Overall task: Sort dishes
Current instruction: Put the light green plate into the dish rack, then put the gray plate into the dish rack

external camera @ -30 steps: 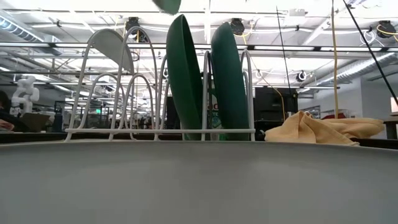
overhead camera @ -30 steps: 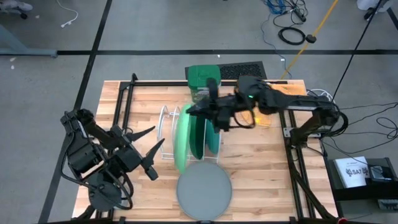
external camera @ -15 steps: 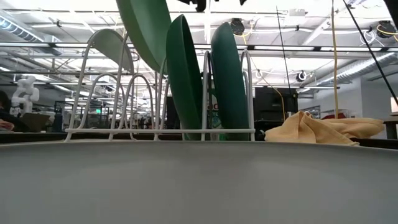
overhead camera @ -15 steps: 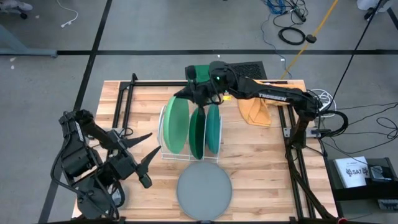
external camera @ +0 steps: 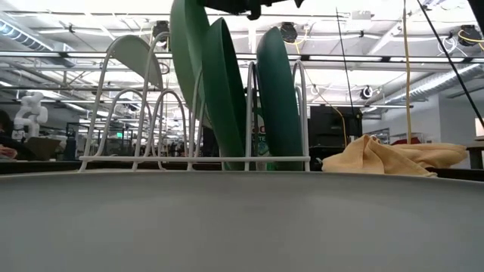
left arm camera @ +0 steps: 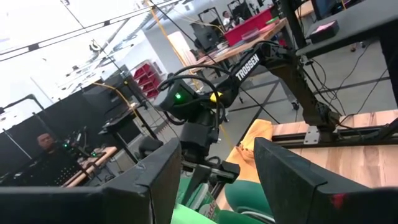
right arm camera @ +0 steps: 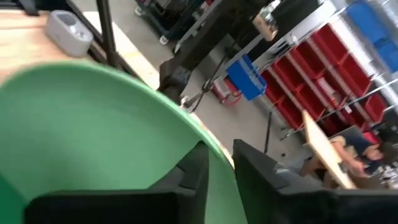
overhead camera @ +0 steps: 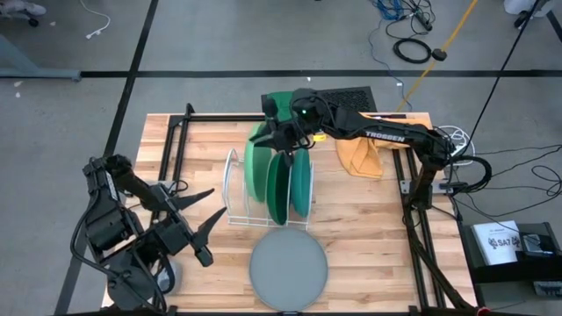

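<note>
The wooden table (overhead camera: 369, 228) carries the white wire rack (overhead camera: 235, 189) at centre, three plates on edge in it, rims running twelve to six. The grey plate (overhead camera: 288, 266) lies flat at six o'clock of the rack. The right gripper (overhead camera: 283, 133) sits at the rack's twelve o'clock end, fingers narrowly parted astride the light green plate (overhead camera: 256, 167)'s rim, apparently letting go. The left gripper (overhead camera: 207, 213) waits half open and empty at eight o'clock, nearer the grey plate.

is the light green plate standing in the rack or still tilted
Standing on edge in the white rack, leaning slightly. The light green plate sits beside the two darker plates, with the right gripper at its top rim.
</note>
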